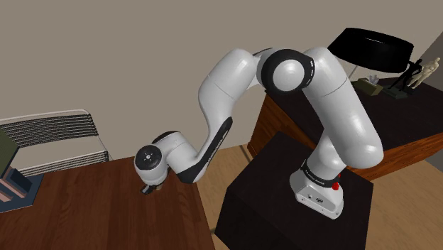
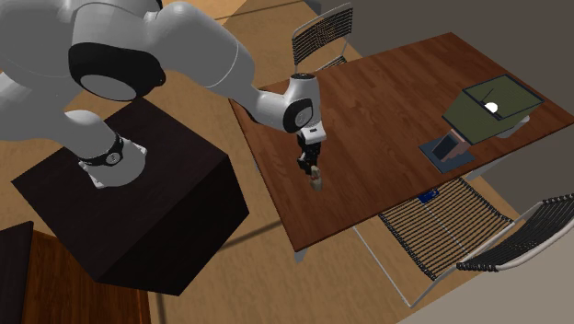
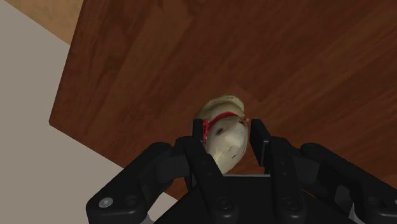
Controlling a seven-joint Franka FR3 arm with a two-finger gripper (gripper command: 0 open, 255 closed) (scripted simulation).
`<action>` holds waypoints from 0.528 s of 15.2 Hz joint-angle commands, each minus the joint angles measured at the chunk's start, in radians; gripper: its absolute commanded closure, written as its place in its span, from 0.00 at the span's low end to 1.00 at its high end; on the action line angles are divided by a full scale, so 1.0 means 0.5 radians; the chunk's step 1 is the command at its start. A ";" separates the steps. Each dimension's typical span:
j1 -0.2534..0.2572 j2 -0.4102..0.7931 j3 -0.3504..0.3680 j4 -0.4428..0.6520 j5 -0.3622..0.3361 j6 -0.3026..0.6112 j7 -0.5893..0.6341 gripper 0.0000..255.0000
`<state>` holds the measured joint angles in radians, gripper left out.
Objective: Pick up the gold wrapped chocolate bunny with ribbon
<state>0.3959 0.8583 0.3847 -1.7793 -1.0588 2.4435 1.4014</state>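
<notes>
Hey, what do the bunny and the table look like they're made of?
The bunny is pale cream-gold, smooth and dull rather than shiny, so a foil wrap is only a guess. A red ribbon rings its neck. The table looks like dark reddish-brown wood, judging by its long grain streaks, with a low satin sheen.

Domestic room, apparently a home's dining or living area: a long dark-brown wooden table surface stands on a light plank floor, with slatted, thin-barred chairs drawn up along its sides. Plain beige walls close the space. At the shoulder view's right, a dark wooden sideboard carries a black lamp shade and a small pale figurine. A lamp with a boxy olive-green shade stands on the table.
</notes>
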 commanded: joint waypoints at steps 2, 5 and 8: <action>0.000 0.003 -0.002 0.004 0.001 -0.003 -0.001 1.00; -0.024 -0.066 0.030 -0.035 0.039 -0.030 -0.034 1.00; -0.049 -0.134 0.062 -0.070 0.079 -0.059 -0.069 1.00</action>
<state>0.3760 0.8013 0.4099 -1.8119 -1.0277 2.4206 1.3756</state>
